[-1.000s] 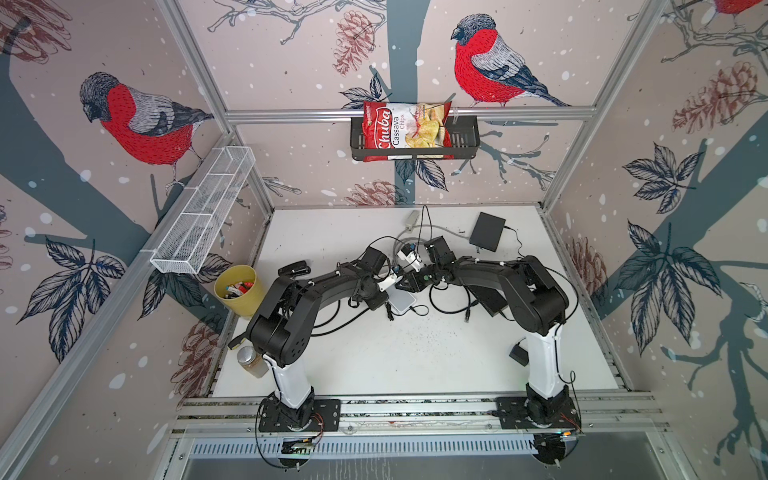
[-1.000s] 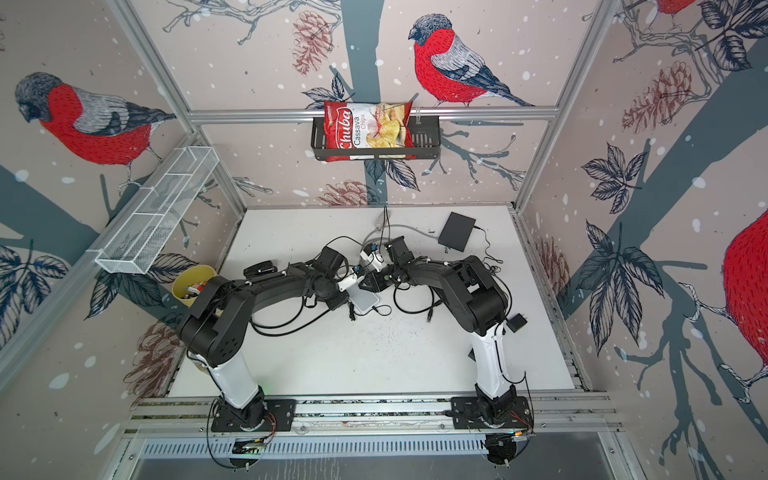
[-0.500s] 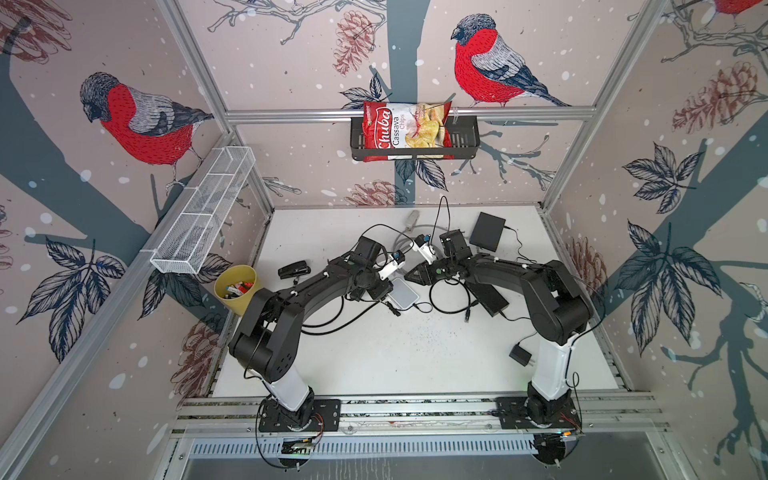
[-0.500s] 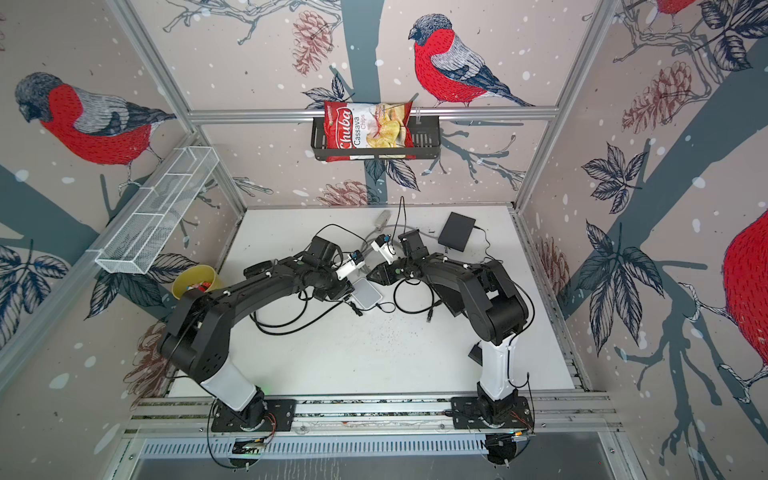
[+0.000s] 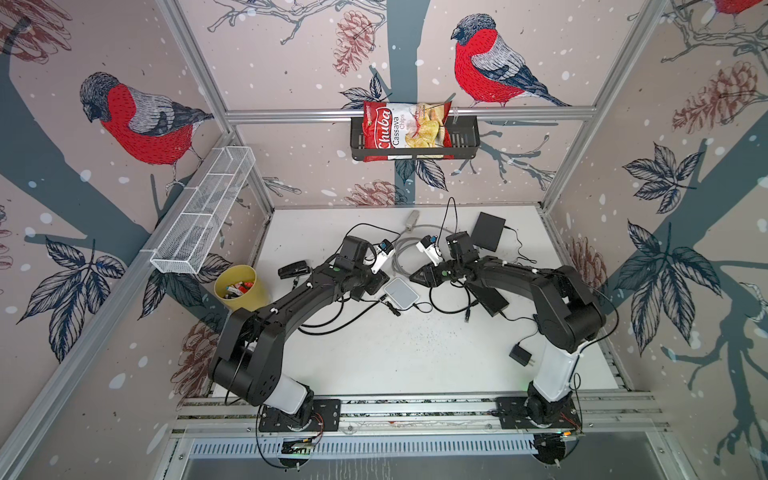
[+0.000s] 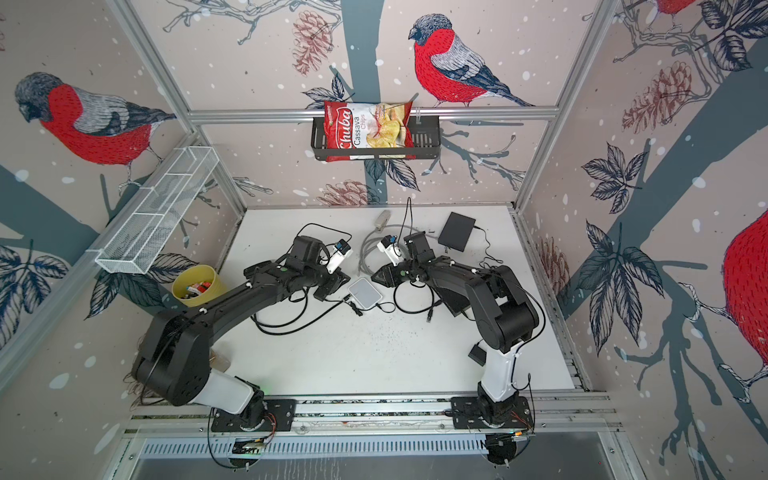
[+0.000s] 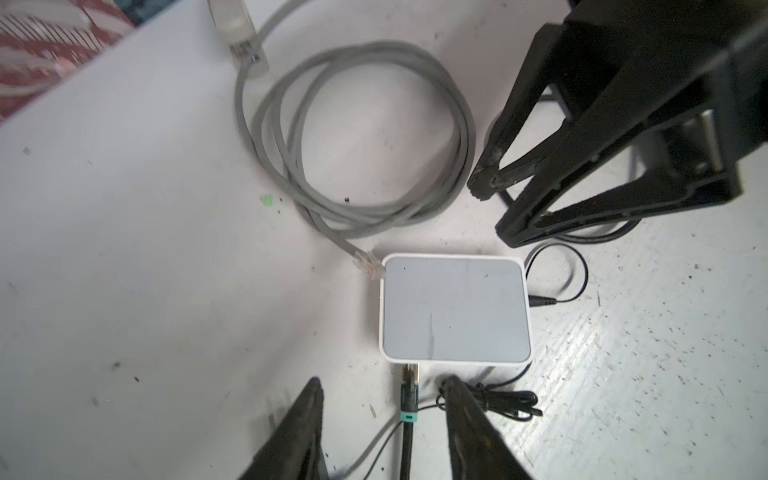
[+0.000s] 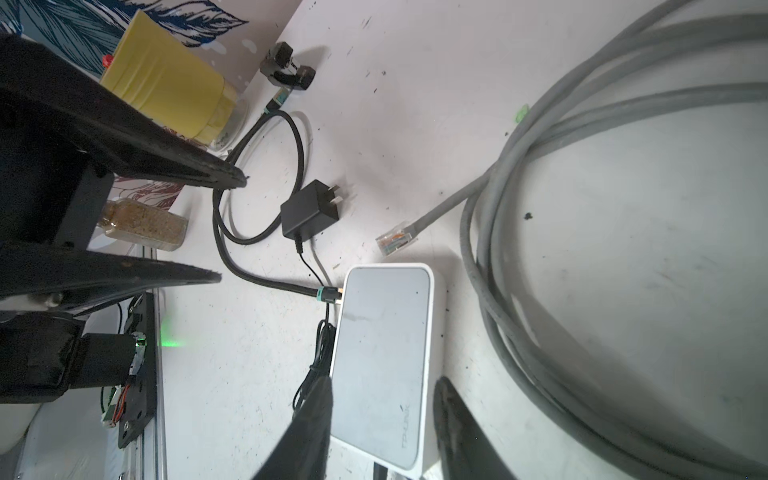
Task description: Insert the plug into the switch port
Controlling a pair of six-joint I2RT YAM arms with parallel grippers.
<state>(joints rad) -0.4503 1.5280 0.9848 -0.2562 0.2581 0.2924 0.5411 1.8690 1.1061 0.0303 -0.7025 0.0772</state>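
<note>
Left gripper (image 7: 382, 382) — now off switch (image 7: 455, 307)

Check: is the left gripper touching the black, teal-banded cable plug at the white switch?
Apart. In the left wrist view the left gripper stands open, its fingers straddling the black teal-banded plug with bare table showing on both sides.

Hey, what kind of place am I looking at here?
Probably a robot test booth: a metal frame holds wallpaper panels around a white table, a left arm and a right arm are bolted to a rail, and a network switch lies between them.
</note>
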